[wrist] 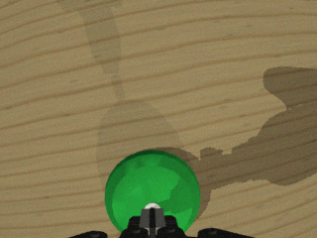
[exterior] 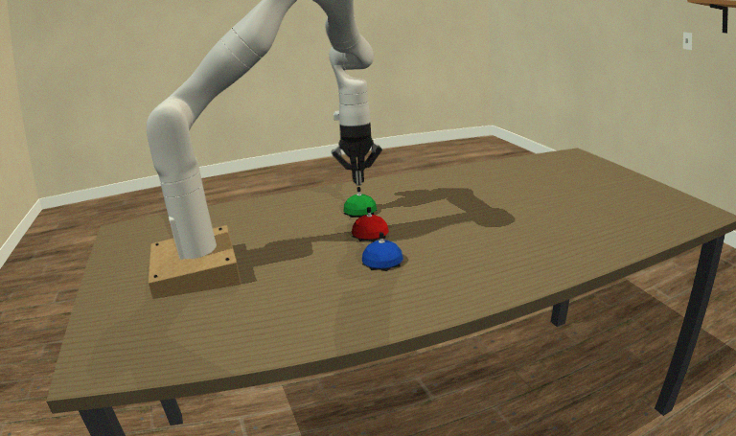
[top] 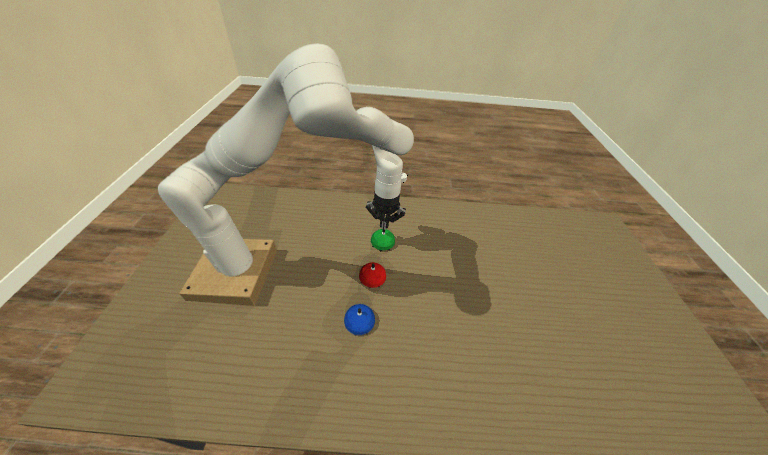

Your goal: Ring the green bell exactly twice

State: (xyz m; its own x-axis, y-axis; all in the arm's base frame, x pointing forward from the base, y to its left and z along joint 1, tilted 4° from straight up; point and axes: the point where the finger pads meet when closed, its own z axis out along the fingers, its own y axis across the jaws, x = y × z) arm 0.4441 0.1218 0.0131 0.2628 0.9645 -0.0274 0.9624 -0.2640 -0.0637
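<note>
We see the gripper (exterior: 357,180) pointing straight down, fingers pinched fully together on nothing, working as a single poking tip. It sits right over the green bell (exterior: 358,205), the tip just above the button (wrist: 153,208); whether it's touching we cannot tell. The green bell is at the far end of a tight row on the wooden table (exterior: 542,231), with the red bell (exterior: 369,227) just beside it and the blue bell (exterior: 382,254) beyond that, nearest the front edge. The arm's base block (exterior: 162,279) is well apart to the side.

Risks, as we judge them:
- Off-centre press: the tip slides off the small button onto the dome and shoves the bell along the table.
- Shallow stroke, so the button doesn't bottom out and the ring doesn't count.
- Not lifting high enough between presses, so two rings merge into one.
- Drifting toward the red bell, which is close, and bumping its button.
- Finishing while resting on the button.
</note>
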